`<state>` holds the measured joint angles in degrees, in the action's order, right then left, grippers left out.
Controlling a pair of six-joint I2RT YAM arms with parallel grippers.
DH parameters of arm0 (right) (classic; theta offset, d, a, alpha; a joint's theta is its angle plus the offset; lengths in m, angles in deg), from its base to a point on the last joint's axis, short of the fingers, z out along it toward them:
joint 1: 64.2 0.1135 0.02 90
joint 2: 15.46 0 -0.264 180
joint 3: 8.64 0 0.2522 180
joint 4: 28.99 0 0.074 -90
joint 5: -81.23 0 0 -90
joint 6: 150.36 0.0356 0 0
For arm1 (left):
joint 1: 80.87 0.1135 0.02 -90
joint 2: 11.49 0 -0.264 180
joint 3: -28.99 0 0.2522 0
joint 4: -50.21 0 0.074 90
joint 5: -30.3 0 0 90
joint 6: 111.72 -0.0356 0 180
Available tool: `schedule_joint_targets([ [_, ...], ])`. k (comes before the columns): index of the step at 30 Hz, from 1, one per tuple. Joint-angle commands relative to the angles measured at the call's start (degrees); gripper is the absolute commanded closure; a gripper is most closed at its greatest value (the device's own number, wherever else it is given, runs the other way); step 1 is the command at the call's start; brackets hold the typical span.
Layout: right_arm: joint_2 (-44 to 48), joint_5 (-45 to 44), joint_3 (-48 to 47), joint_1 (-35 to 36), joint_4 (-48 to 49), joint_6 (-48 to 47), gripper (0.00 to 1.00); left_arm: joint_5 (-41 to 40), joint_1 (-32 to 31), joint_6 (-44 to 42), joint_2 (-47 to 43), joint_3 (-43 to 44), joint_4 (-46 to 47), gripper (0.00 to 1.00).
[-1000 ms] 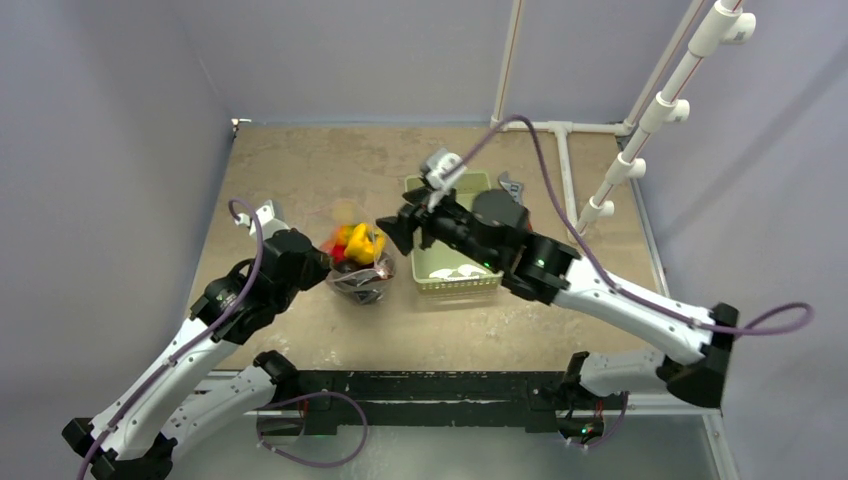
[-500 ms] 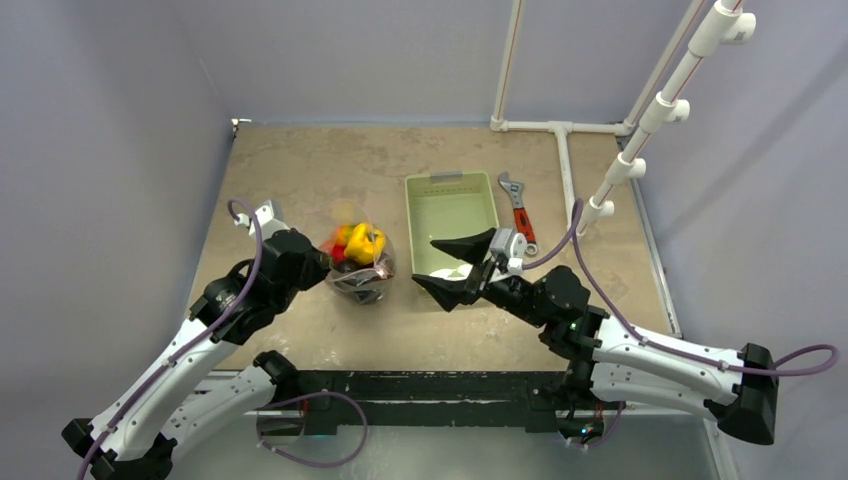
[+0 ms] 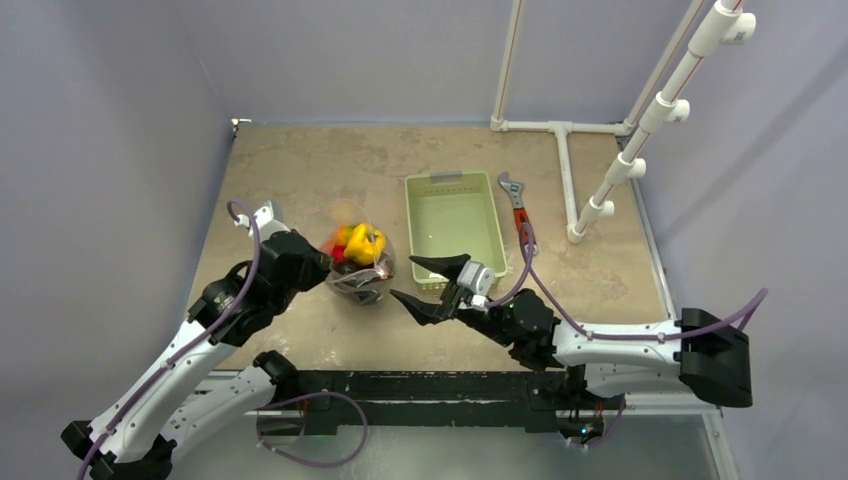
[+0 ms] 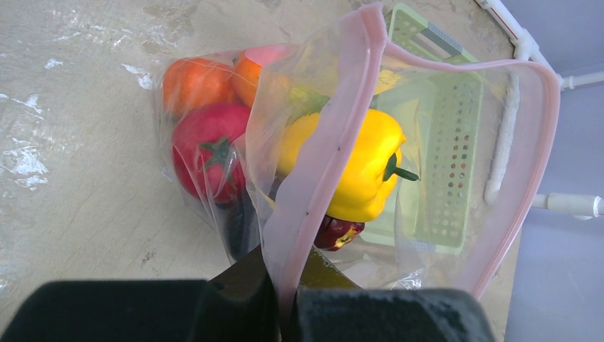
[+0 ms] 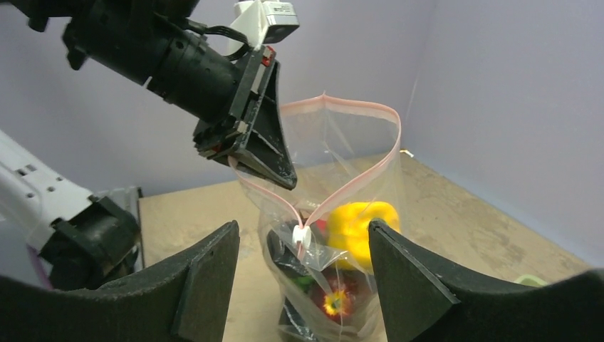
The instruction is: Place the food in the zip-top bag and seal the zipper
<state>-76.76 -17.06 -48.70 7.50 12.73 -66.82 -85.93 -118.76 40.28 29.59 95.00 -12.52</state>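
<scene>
- Pink zipper strip (image 4: 313, 187) runs all round the mouth of the clear zip-top bag (image 3: 360, 281), and that mouth gapes wide, unsealed.
- The bag stands upright on the tan table (image 3: 300, 165), left of the light green basket (image 3: 450, 181) and apart from it.
- Inside the bag I can see a yellow pepper (image 4: 365, 169) near the top, a red tomato (image 4: 208, 151) lower down beside it, an orange (image 4: 186, 80) behind the tomato, and a dark red piece (image 4: 335, 232) under the pepper. More food lies at the bottom, too crumpled over to name.
- The left gripper (image 5: 283, 177) has its jaws pinched tight on the pink strip, holding one side of the mouth up so the plastic hangs below it.
- From that pinch the strip dips in a V to a small white slider (image 5: 302, 234), then climbs and loops over the top.
- The right gripper (image 3: 404, 279) sits well above the table, between the bag and the basket's near corner, pointing at the bag. Its jaws stand wide apart with nothing between them, and they touch neither the bag nor the strip.
- The basket has nothing in it that I can make out.
- A red-handled wrench (image 3: 518, 208) lies just beside the basket's right wall, and a white pipe frame (image 3: 566, 165) stands at the far right of the table.
</scene>
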Motion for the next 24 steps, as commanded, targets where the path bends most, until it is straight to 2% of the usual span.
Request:
schedule_joint_targets([
  [1,-4.21,-6.49,1.47,1.43,15.35,-5.51,0.31,0.4,0.15,0.67,-0.86,-0.01,0.77,1.0],
  [14,-19.45,-8.08,-2.15,1.69,28.13,-9.91,0.31,0.75,0.1,0.84,-1.17,0.14,0.18,1.0],
  [24,-26.3,-4.16,-6.58,1.69,30.31,-11.12,0.34,0.84,0.18,1.19,-1.16,0.52,-0.05,1.0],
])
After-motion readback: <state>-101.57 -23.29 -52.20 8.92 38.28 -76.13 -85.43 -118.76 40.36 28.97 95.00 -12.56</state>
